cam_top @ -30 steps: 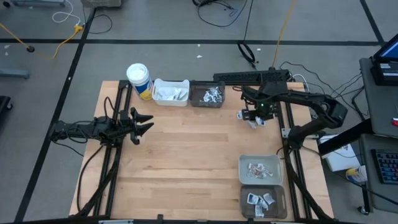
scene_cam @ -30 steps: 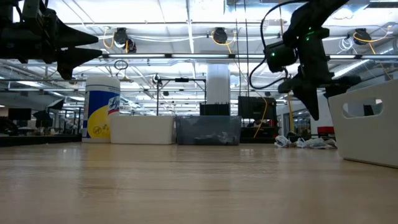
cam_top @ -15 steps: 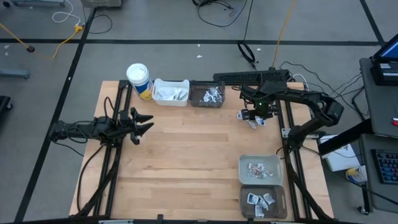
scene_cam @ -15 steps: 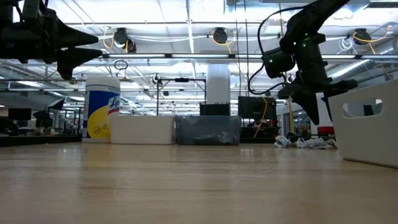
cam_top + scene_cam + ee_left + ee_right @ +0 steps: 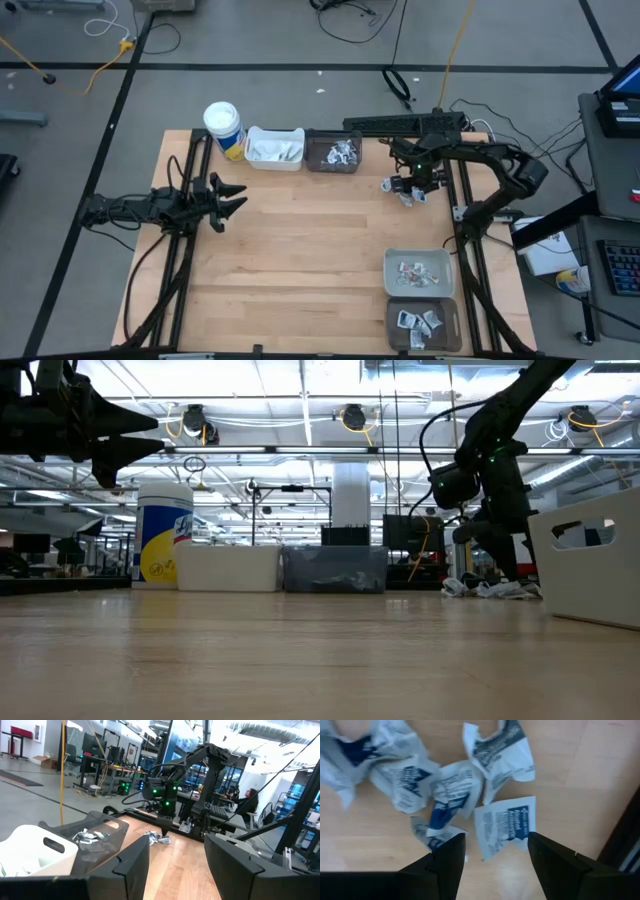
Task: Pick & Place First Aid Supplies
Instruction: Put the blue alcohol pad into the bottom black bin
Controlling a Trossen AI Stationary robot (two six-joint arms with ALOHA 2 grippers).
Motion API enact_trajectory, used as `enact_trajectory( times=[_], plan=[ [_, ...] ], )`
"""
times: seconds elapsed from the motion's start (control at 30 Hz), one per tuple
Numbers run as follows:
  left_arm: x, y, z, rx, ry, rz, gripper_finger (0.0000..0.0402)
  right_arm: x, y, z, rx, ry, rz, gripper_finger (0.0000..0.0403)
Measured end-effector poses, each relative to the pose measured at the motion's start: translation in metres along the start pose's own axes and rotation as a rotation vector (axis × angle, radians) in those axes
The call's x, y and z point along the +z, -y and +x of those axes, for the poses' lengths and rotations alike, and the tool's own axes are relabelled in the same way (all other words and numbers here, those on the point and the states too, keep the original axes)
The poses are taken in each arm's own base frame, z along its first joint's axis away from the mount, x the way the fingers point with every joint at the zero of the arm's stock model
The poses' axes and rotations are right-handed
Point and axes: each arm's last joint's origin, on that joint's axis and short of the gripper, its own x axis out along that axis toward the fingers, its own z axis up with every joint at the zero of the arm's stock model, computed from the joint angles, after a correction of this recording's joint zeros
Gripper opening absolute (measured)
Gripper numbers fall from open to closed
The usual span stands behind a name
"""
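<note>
Loose first aid packets (image 5: 505,822) are lying in a small pile near the table's far right edge, and the right claw (image 5: 495,852) is now dropping lower onto them, jaws spread and empty, so a pick looks imminent. Left claw (image 5: 228,199) is idling spread near the left edge.

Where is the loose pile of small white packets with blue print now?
In the high view, the loose pile of small white packets lies on the wooden table's far right part, under the right hand.
</note>
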Motion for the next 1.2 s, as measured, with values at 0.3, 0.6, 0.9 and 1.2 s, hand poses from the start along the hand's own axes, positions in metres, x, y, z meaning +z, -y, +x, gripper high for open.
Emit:
enact_trajectory(
  times=[0.3,0.6,0.9,1.2],
  plan=[
    [0.000,0.000,0.000,0.000,0.000,0.000,0.0196,0.005,0.002,0.009,-0.028,-0.045,-0.036,0.0195],
    [0.000,0.000,0.000,0.000,0.000,0.000,0.0196,0.004,0.004,0.012,-0.022,-0.070,-0.030,0.0055],
    [0.000,0.000,0.000,0.000,0.000,0.000,0.0196,0.000,0.008,0.018,-0.032,-0.085,-0.047,0.0001],
    [0.000,0.000,0.000,0.000,0.000,0.000,0.0196,-0.005,0.011,-0.020,0.010,-0.036,-0.026,0.0001]
  ],
)
